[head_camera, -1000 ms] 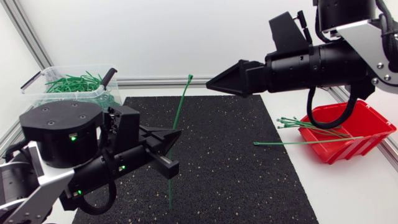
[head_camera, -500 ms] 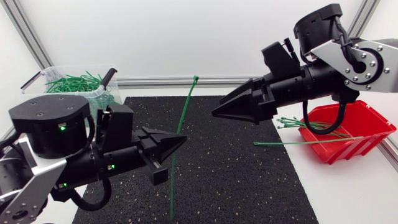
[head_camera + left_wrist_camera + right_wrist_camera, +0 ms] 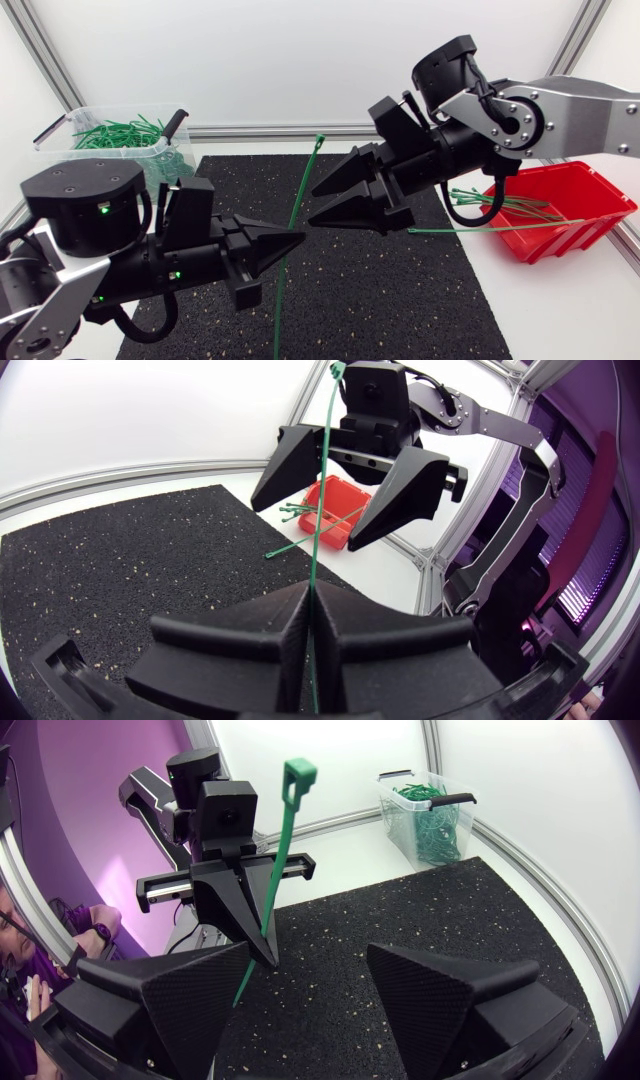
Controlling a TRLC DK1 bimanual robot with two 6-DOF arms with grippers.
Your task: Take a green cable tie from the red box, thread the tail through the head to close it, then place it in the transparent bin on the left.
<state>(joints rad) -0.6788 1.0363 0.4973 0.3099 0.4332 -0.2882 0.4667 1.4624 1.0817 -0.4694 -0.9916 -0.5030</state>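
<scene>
Left gripper [image 3: 290, 240]: fingers pressed together on the green cable tie [image 3: 276, 860], gripping the strap from both sides at a point above its middle. It is held high over the black mat [image 3: 380, 290], left of centre.
Green cable tie: straight and unthreaded, standing nearly upright with a slight lean. The head is at the top, and the tail hangs below the left gripper toward the mat.
Right gripper [image 3: 311, 206]: jaws wide apart and holding nothing. The arm enters from the right side, with its fingertips aimed at the upper strap.
Tie relative to right gripper: in the right wrist view, the strap rises in the gap between the fingers, close to one of them. Whether it touches that finger cannot be determined.
Red box [image 3: 585, 215]: on the white table [image 3: 560, 310], just beside the right edge of the mat. It holds loose green ties [image 3: 490, 198].
Stray tie [image 3: 480, 229]: lies flat, reaching from the red box out onto the mat.
Transparent bin [image 3: 60, 135]: at the far left corner, off the mat, well apart from both grippers. A tangle of green ties lies inside.
</scene>
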